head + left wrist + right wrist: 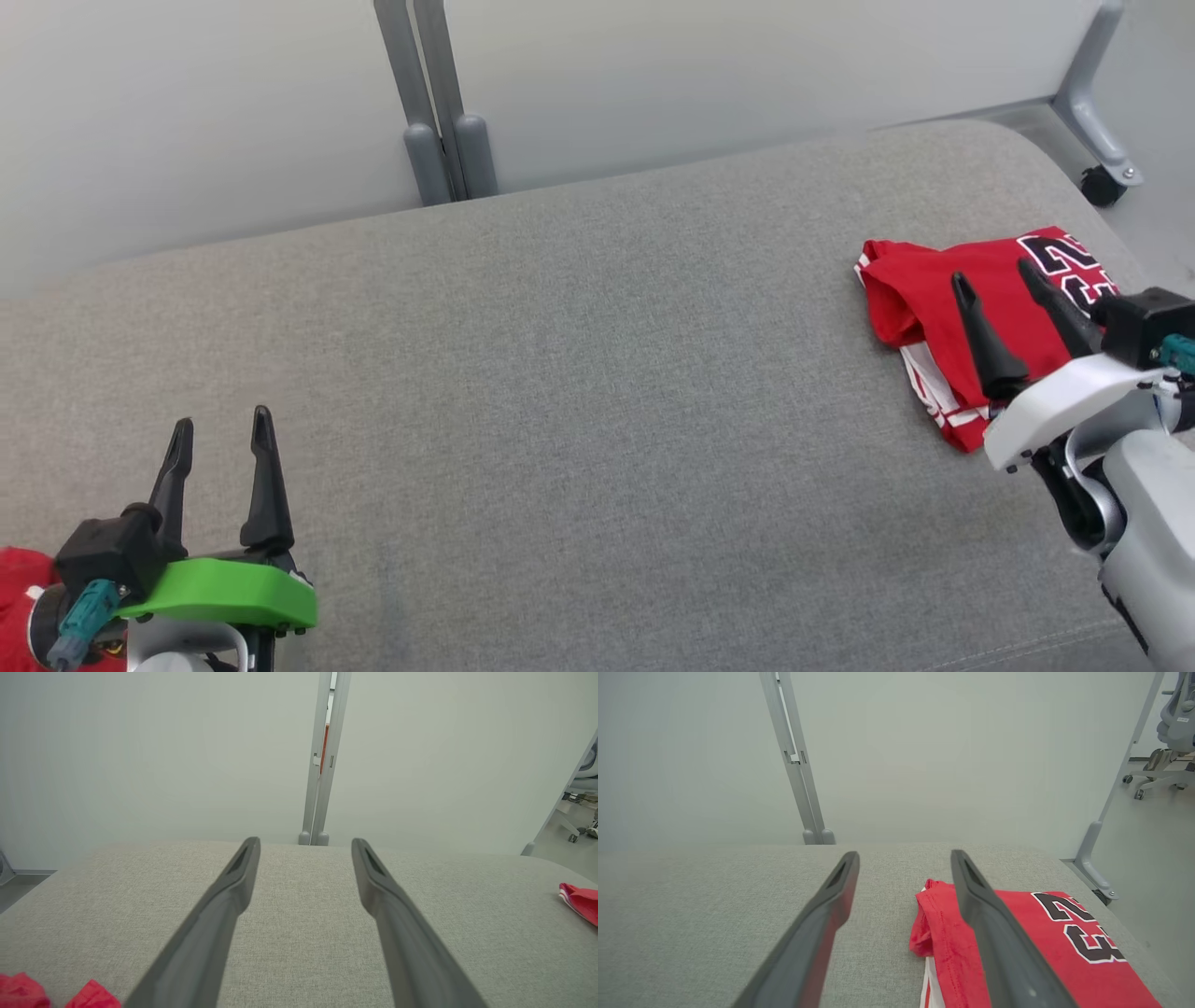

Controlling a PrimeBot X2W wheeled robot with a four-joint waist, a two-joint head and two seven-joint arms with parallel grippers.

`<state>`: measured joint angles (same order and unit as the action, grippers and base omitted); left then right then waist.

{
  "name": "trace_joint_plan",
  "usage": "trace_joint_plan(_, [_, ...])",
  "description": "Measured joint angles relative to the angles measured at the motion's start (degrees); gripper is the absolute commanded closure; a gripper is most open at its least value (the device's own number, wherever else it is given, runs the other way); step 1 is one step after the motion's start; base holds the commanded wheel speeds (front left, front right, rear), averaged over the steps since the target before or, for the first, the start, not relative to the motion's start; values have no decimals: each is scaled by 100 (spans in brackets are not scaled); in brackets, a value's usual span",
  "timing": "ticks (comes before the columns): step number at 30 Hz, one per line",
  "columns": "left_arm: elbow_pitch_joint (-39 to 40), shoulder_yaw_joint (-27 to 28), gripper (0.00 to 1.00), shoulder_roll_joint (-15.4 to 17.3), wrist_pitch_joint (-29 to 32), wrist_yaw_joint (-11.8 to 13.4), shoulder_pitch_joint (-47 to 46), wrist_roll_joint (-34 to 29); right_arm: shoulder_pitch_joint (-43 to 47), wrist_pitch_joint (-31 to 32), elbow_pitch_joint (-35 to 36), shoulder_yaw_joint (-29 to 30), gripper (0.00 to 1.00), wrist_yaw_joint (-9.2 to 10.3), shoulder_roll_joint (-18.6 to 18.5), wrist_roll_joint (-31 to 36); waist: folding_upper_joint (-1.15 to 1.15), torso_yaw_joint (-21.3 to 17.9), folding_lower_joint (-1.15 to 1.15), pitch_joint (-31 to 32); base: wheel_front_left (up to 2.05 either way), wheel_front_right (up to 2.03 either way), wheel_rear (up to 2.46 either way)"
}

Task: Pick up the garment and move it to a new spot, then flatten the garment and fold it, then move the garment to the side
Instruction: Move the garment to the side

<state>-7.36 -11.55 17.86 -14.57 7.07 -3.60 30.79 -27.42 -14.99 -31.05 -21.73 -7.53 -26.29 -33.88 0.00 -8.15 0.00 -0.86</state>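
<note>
- Head view: folded garment lies by the cushion's right edge.
- Right gripper fingers spread over it; left gripper spread too.
- Lift straight off, sparing the fold.

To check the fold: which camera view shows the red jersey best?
The head view: the whole red jersey is in frame on the cushion, partly behind the right gripper. The right wrist view shows it nearer but cut off; the left wrist view catches one corner.

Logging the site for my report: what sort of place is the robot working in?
Probably an office or lab: pale partition panels on castors, an office chair beyond, and a grey fabric-covered bench as worktop.
</note>
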Motion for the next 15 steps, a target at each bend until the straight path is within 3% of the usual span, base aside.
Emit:
trace_joint_plan(8, [-204,189,0,-170,-38,19,230,-9,896,0,755,464,0,0,413,301,0,180,0,319,0,0,0])
trace_joint_plan(15, [-312,330,0,-315,-41,-145,366,-288,1662,0,1592,1023,0,0,791,586,0,287,0,422,0,0,0])
